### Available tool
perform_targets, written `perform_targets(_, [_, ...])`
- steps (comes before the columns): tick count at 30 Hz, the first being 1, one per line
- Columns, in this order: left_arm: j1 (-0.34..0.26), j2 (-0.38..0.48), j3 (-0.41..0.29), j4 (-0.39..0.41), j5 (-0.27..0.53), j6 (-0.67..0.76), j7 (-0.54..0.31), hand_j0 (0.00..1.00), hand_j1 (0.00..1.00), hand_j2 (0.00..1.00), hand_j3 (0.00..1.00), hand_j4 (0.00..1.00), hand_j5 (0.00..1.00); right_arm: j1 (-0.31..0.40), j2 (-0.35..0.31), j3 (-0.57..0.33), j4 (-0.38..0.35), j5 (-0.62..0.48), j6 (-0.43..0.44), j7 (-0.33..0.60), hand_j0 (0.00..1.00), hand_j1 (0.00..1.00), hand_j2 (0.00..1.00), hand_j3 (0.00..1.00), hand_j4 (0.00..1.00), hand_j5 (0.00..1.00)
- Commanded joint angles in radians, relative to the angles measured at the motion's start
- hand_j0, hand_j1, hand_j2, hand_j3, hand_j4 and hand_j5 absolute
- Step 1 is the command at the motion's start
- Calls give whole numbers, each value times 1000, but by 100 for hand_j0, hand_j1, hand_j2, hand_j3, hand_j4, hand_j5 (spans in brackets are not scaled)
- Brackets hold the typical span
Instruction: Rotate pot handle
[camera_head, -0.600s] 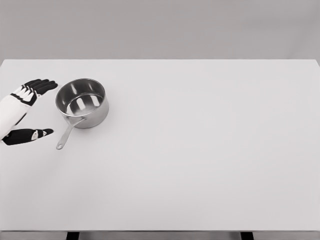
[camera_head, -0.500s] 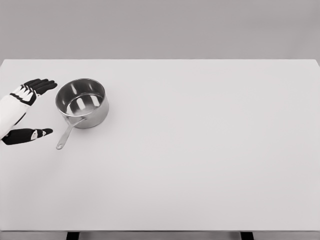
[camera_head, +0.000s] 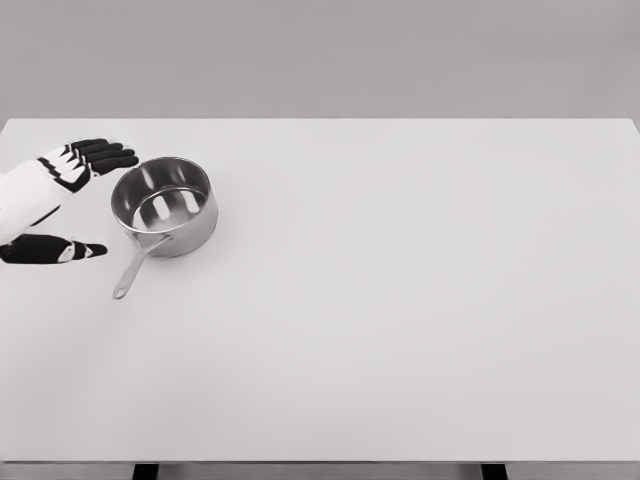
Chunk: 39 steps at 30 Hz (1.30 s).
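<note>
left hand (camera_head: 45, 195) rose (fingers spread) | pot (camera_head: 165, 205) unmoved | white table (camera_head: 400, 320)

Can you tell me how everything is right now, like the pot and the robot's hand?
pot: upright on the table, empty, not touched.
pot handle: points toward the lower left, free of the hand.
left hand: open, fingers spread, beside the pot's left, holding nothing.
table: white, flat, bears the pot.
right hand: not in view.
</note>
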Motion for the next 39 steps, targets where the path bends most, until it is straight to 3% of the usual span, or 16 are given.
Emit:
perform_targets(1, [-5,52,-35,-1,243,1,-198,100,100,100,100,100,100,0,0,0,0,0,0,0,100,100,100,100,100,100])
perform_targets(2, [-18,52,-36,-1,281,1,-198,100,100,100,100,100,100,0,0,0,0,0,0,0,100,100,100,100,100,100])
perform_targets(3, [-69,62,-91,-1,341,1,-198,100,100,100,100,100,100,0,0,0,0,0,0,0,100,100,100,100,100,100])
perform_targets(6, [-209,160,-298,-1,453,1,-198,100,100,100,100,100,100,0,0,0,0,0,0,0,100,100,100,100,100,100])
perform_targets(8, [-290,156,-419,-1,496,1,-198,100,100,100,100,100,100,0,0,0,0,0,0,0,100,100,100,100,100,100])
perform_targets(11, [-434,160,-645,-1,645,1,-198,100,100,100,100,100,100,0,0,0,0,0,0,0,100,100,100,100,100,100])
perform_targets(12, [-445,160,-680,-1,679,1,-198,100,100,100,100,100,100,0,0,0,0,0,0,0,100,100,100,100,100,100])
perform_targets(15, [-443,160,-734,-2,723,1,-198,100,100,100,100,100,100,0,0,0,0,0,0,0,100,100,100,100,100,100])
perform_targets(20, [-414,156,-788,-4,732,1,-198,100,100,100,100,100,100,0,0,0,0,0,0,0,100,100,100,100,100,100])
perform_targets(35, [-204,179,-779,-2,786,1,-198,100,100,100,100,100,100,0,0,0,0,0,0,0,100,100,100,100,100,100])
perform_targets(39, [-199,186,-771,-2,809,1,-198,100,100,100,100,100,100,0,0,0,0,0,0,0,100,100,100,100,100,100])
